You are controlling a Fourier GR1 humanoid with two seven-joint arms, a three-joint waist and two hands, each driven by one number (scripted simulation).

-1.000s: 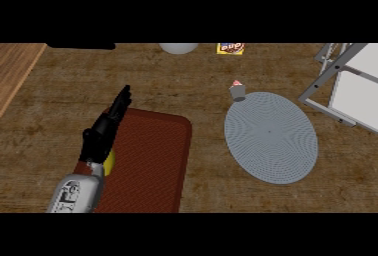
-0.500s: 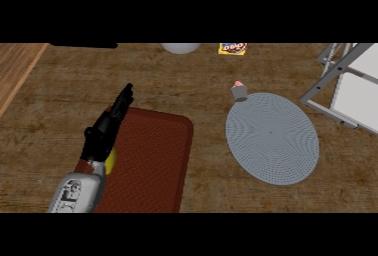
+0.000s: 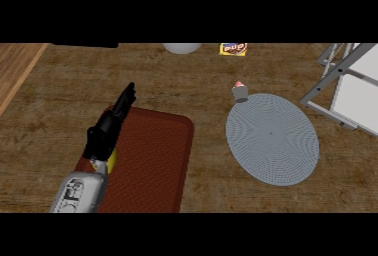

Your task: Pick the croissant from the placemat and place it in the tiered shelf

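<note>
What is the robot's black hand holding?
Nothing. The left hand is straight-fingered over the red mat, empty. The right hand is out of view.

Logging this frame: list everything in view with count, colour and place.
Counter: one, dark wood, fills the view.
Rectangular mat: one, red-brown, lower left.
Oval mat: one, grey, right of centre.
Small object: one, grey with pink top, at oval mat's far edge.
Rounded object: one, white, top edge.
Packet: one, yellow and blue, top edge.
Tiered shelf: one, grey and white, right edge.
Croissant: one, yellow, partly hidden by the left hand.
Left hand: one, black, fingers straight, over rectangular mat's left side.
Right hand: not in view.
</note>
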